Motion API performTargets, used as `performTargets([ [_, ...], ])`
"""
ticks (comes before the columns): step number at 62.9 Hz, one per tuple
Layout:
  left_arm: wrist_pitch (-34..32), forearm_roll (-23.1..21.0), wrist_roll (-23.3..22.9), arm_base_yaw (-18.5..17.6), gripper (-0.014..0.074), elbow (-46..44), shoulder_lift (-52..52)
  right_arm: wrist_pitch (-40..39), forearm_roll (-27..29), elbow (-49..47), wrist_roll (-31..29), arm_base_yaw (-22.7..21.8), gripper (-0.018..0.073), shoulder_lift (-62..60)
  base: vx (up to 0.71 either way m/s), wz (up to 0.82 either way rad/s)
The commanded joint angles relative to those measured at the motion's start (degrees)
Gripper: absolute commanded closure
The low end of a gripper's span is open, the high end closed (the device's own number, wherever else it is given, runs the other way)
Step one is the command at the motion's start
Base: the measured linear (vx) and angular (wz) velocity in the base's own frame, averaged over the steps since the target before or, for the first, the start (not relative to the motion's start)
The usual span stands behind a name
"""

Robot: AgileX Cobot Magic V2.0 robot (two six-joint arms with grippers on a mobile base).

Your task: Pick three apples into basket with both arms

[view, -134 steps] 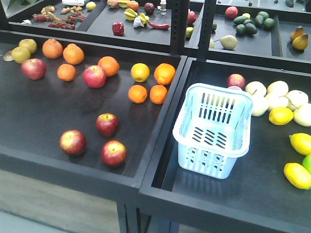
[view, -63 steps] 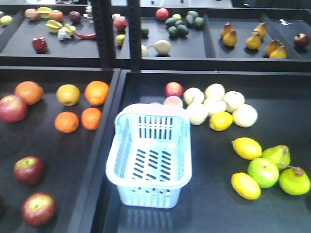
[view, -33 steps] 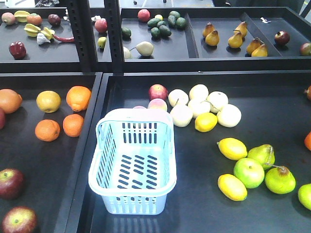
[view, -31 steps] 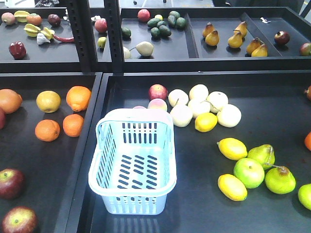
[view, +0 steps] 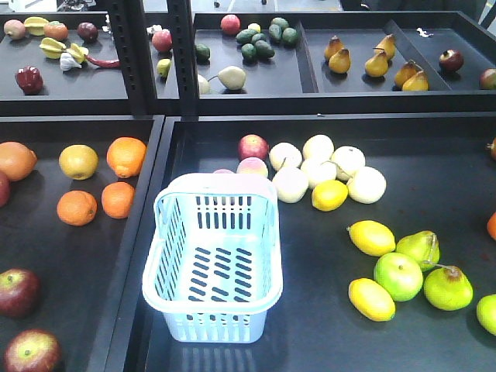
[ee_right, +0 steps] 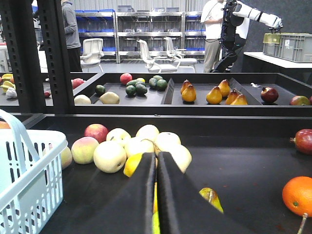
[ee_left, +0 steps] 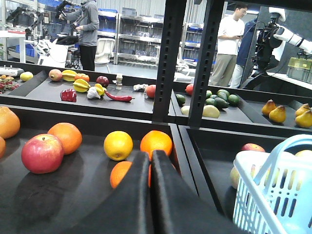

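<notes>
1. The black surface (view: 325, 333) filled the front view. A raised divider split it into a left bay and a right bay.
2. The basket (view: 209, 327) stood upright in the right bay, just beside the divider, with its slotted bottom in full view.
3. The left gripper (ee_left: 150, 154) hung low over the left bay. Its jaws were pressed together, pinching nothing. Oranges lay ahead of it and the basket was off to its right.
4. The right gripper (ee_right: 156, 156) hung low over the right bay. Its jaws were pressed together with nothing between them. The basket wall showed at the left edge of its view.
5. Pale fruits (view: 318, 167) were clustered in the right bay beyond the basket, touching one another.
6. Two apples (view: 15, 292) showed, at the near left of the left bay. They were apart from each other and well apart from the basket, across the divider.
7. Oranges (view: 118, 199) sat farther back in the left bay, near the divider.
8. Lemons (view: 372, 237) lay right of the basket, beside green fruits (view: 398, 276).
</notes>
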Motion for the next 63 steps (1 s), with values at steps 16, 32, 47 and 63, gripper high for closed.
performTargets([
  [16, -4.1, -0.5, -0.3, -0.3, 0.0602, -1.8, -0.2, -4.1, -0.5, 0.7, -0.2, -0.3, 0.0564, -0.7, 0.0, 0.02],
  [32, -4.1, -0.5, -0.3, -0.3, 0.0602, -1.8, -0.2, -4.1, -0.5, 0.7, -0.2, -0.3, 0.0564, -0.7, 0.0, 0.0],
  [47, -4.1, -0.5, -0.3, -0.3, 0.0602, -1.8, -0.2, -4.1, -0.5, 0.7, -0.2, -0.3, 0.0564, -0.7, 0.0, 0.0],
  [63, -4.1, -0.5, -0.3, -0.3, 0.0602, -1.8, -0.2, -4.1, -0.5, 0.7, -0.2, -0.3, 0.0564, -0.7, 0.0, 0.0],
])
